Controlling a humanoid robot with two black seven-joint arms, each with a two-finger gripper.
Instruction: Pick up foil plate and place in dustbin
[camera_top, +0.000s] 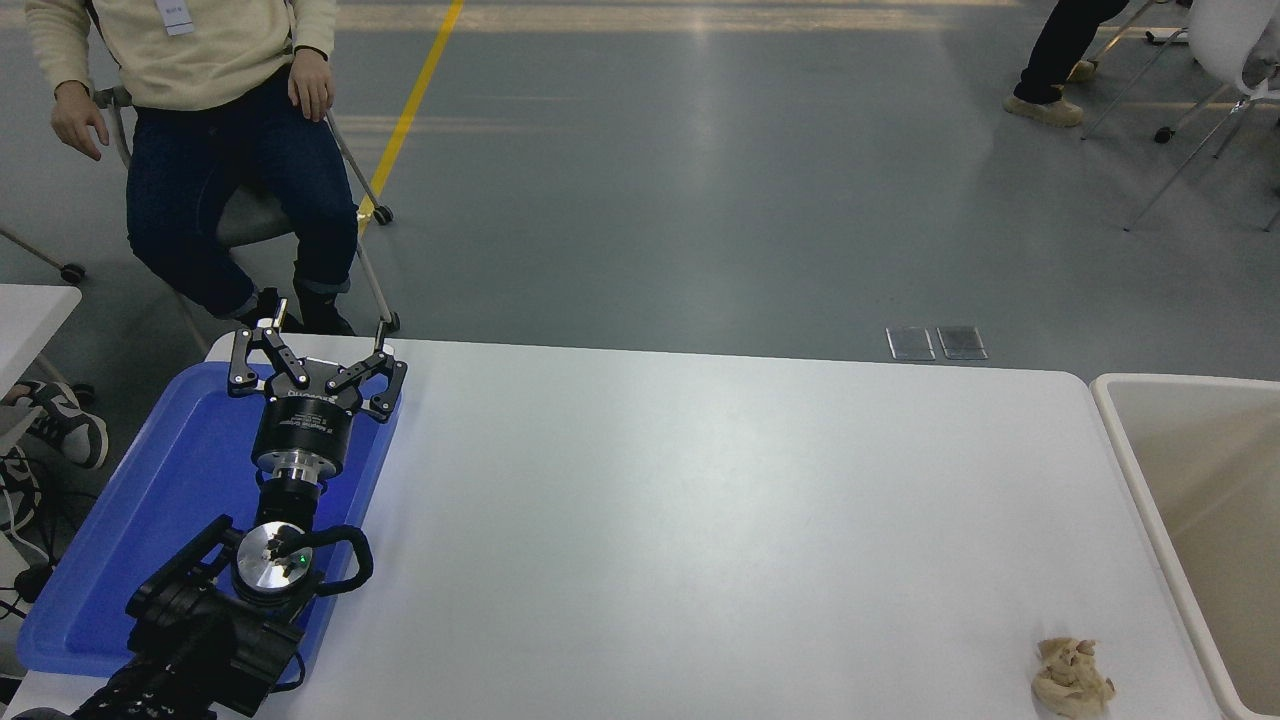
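Resting over the blue tray (120, 540), our left gripper (315, 355) is spread wide, holding nothing. We see the dustbin (1130, 440) at right; our right gripper is out of view.

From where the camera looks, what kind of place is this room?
Probably a robot test hall or lab: a grey floor with a yellow line, a white table and wheeled chairs where people sit.

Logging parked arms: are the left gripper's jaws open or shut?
Open. The left gripper rests above the blue tray, its two jaws spread wide apart with nothing between them.
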